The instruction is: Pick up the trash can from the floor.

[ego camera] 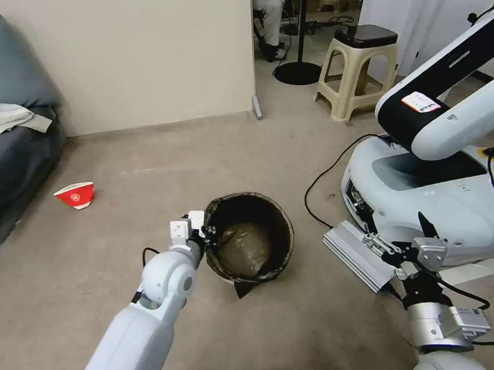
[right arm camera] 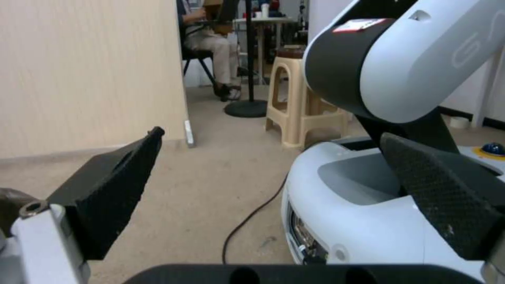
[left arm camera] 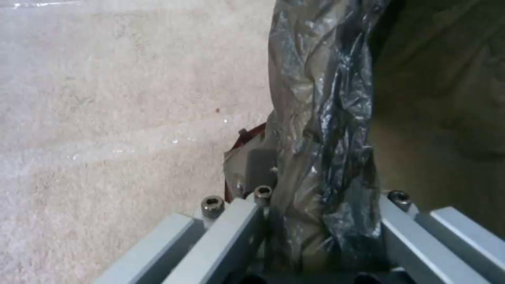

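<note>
So left gripper (ego camera: 207,231) sitting at can (ego camera: 249,236) near rim, fingers straddling bagged rim, one outside, one inside; jaws clamped shut. Right gripper (ego camera: 411,238) hanging idle off to right, jaws spread wide, holding nothing. Can held upright, already being lifted off floor. Reach looking done, grasp looking done; lift under way. Red bowl (ego camera: 75,194) lying farther left, well apart. Other robot's base (ego camera: 428,195) sitting right of can.
</note>
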